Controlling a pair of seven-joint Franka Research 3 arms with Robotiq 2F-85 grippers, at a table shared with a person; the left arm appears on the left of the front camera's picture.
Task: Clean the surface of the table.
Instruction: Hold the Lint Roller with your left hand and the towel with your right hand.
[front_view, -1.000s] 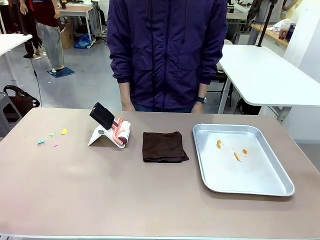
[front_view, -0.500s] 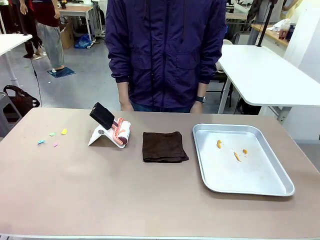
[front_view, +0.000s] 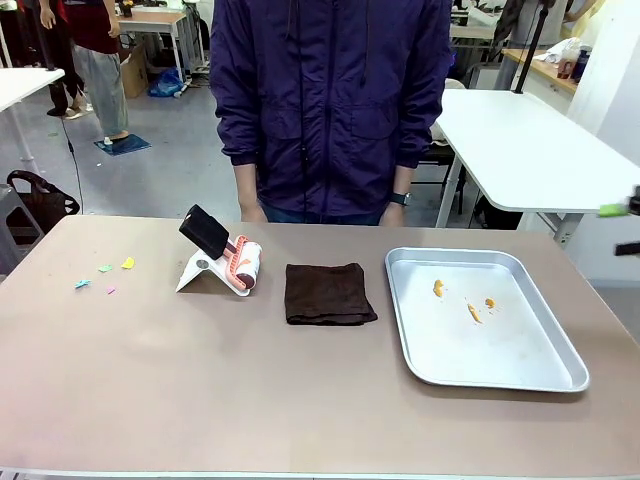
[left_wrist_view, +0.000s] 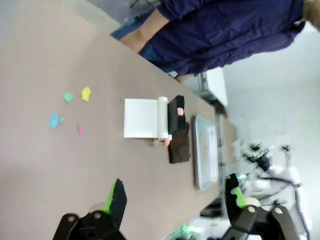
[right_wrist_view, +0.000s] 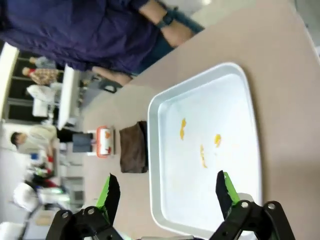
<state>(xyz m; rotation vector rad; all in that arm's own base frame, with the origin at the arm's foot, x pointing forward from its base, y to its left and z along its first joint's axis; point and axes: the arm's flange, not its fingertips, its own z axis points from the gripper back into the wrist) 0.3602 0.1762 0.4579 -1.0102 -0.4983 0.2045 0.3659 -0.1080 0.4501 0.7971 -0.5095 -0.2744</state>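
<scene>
Several coloured paper scraps (front_view: 105, 268) litter the table (front_view: 300, 410) well left of the folded brown cloth (front_view: 328, 293); lint roller (front_view: 238, 262) stands just left of it, both probably staged as tools. Left gripper (left_wrist_view: 175, 192) and right gripper (right_wrist_view: 167, 184) spread wide, empty.

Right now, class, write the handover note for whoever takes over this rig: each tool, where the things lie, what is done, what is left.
Left tool: open, empty, above the left side of the table.
Right tool: open, empty, on the right side, facing the tray.
Things: paper scraps at far left; lint roller on its stand and folded brown cloth mid-table; orange crumbs in the tray.
Done: nothing; the scraps are untouched.
Left: probably take the roller or cloth and clear the scraps.
</scene>
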